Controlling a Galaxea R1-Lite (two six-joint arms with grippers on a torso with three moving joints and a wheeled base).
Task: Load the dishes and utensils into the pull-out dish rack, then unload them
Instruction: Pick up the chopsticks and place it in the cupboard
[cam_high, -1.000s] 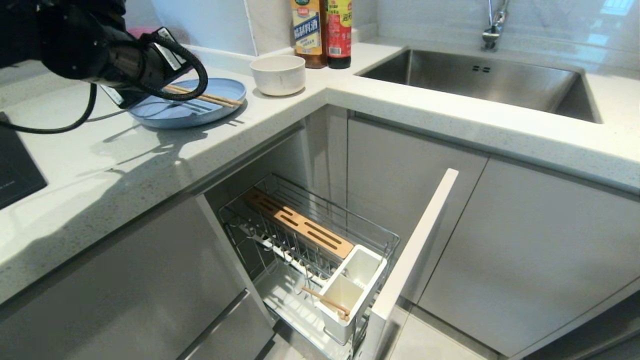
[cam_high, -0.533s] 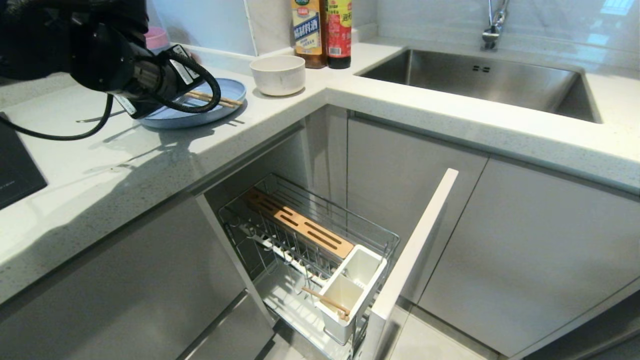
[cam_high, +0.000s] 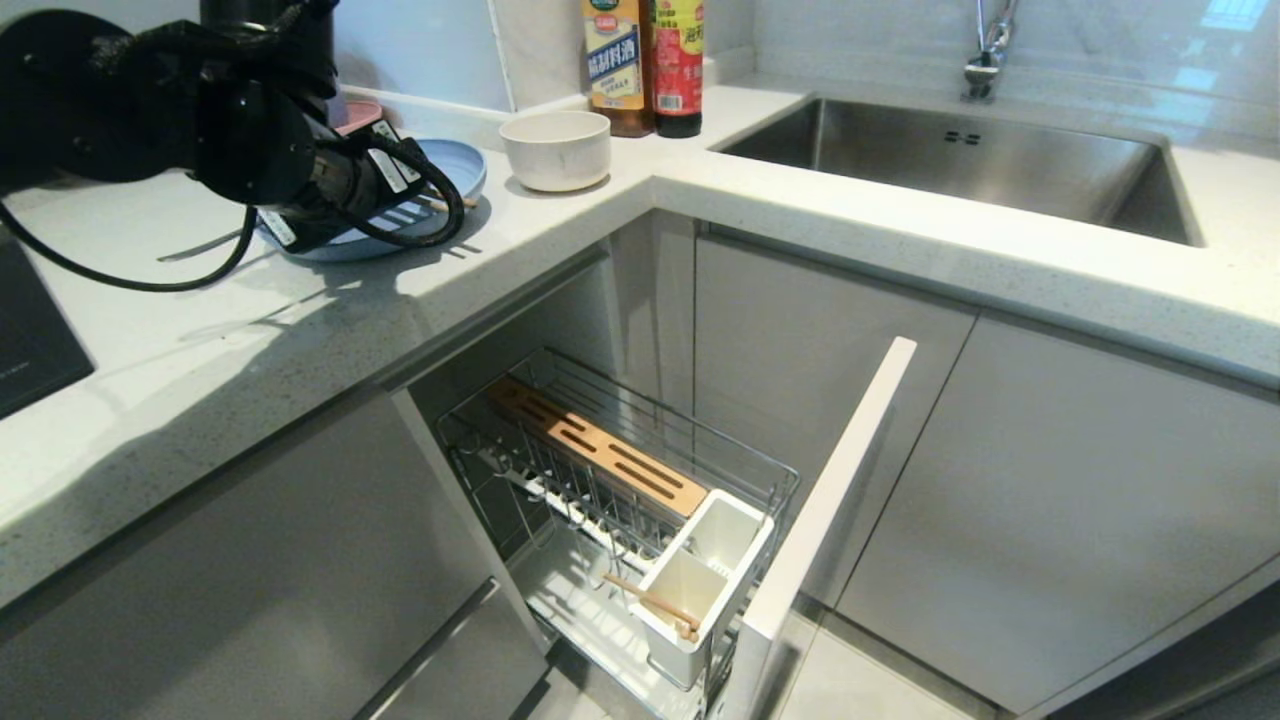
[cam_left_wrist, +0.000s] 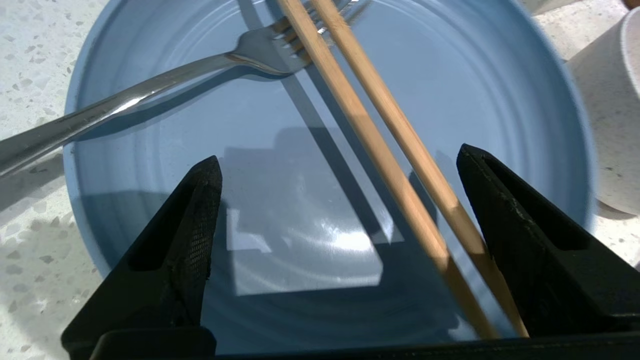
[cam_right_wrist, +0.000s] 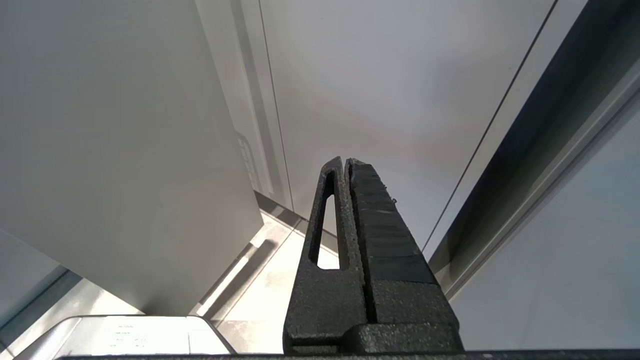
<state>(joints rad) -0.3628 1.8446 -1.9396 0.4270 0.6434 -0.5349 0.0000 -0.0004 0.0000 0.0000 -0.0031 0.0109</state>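
Observation:
The light-blue plate lies on the counter, mostly covered by my left arm in the head view. Across it lie a pair of wooden chopsticks and a silver fork with its handle over the rim. My left gripper hovers open just over the plate, and the chopsticks pass between its fingers close to one of them, ungripped. The off-white bowl stands beside the plate. The pull-out dish rack is drawn out, with another pair of chopsticks in its white cup. My right gripper is shut and parked by cabinet fronts.
Two sauce bottles stand behind the bowl. A steel sink with a tap is at the back right. A pink bowl sits behind the plate. A black cooktop is at the left. The rack's front panel juts out.
My left arm has moved to the right and down over the blue plate, now covering most of the plate and the chopsticks in the head view.

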